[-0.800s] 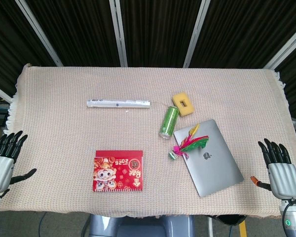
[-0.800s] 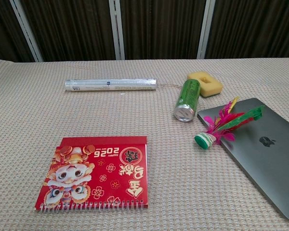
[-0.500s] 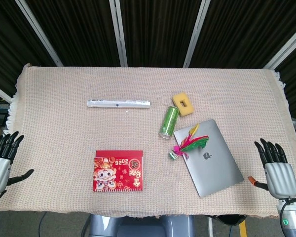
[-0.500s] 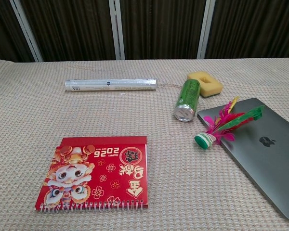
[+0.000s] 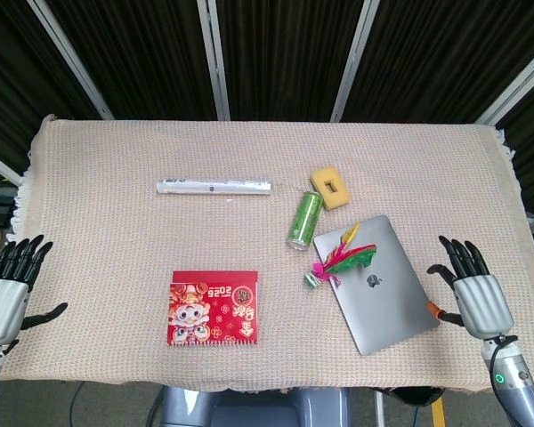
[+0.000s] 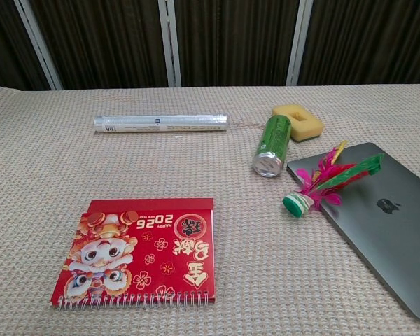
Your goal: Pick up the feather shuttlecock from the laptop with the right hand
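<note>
The feather shuttlecock has pink, green and yellow feathers and a green-and-white base; it lies across the near-left edge of the closed grey laptop, its base hanging off onto the cloth. In the chest view the shuttlecock rests on the same laptop corner. My right hand hovers over the table's right side, just right of the laptop, fingers spread and holding nothing. At the front left corner my left hand is open too, over the table's left edge. Neither hand shows in the chest view.
A green can lies on its side just left of the laptop, with a yellow sponge behind it. A silver tube lies further back left. A red spiral calendar sits at the front centre.
My right hand has moved left and forward, closer to the laptop's right edge. The left hand has barely shifted. The shuttlecock and other objects have not moved.
</note>
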Action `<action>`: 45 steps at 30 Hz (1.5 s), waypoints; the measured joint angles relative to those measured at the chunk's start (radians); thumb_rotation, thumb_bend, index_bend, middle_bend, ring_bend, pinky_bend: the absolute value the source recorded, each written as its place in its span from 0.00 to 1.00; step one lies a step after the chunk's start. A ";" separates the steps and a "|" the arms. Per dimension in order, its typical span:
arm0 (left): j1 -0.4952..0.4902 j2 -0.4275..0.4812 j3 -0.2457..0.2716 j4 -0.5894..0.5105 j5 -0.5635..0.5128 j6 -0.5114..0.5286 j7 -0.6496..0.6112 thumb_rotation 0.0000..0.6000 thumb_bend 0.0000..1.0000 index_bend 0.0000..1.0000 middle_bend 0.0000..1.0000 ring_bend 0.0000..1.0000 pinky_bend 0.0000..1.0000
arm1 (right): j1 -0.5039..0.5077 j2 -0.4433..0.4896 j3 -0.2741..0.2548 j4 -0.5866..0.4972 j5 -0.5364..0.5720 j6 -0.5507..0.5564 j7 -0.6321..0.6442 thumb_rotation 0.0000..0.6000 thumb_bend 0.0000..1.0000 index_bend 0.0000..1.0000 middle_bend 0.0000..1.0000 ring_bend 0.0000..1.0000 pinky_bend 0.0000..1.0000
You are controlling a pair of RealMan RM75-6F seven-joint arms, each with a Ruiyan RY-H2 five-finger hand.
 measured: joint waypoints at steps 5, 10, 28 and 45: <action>-0.012 -0.016 -0.006 0.012 -0.004 -0.013 0.031 0.93 0.06 0.00 0.00 0.00 0.00 | 0.078 -0.049 0.001 0.093 -0.021 -0.099 0.055 1.00 0.13 0.37 0.00 0.00 0.00; -0.029 -0.046 -0.017 0.029 -0.018 -0.038 0.058 0.93 0.06 0.00 0.00 0.00 0.00 | 0.158 -0.109 0.004 0.172 -0.023 -0.196 0.065 1.00 0.13 0.35 0.00 0.00 0.00; -0.069 -0.078 -0.050 0.061 -0.108 -0.126 0.087 0.93 0.07 0.00 0.00 0.00 0.00 | 0.296 -0.206 0.028 0.245 0.043 -0.369 -0.013 1.00 0.13 0.33 0.00 0.00 0.00; -0.082 -0.092 -0.070 0.091 -0.184 -0.175 0.103 0.93 0.07 0.00 0.00 0.00 0.00 | 0.395 -0.326 0.028 0.450 0.060 -0.446 0.019 1.00 0.26 0.59 0.00 0.00 0.00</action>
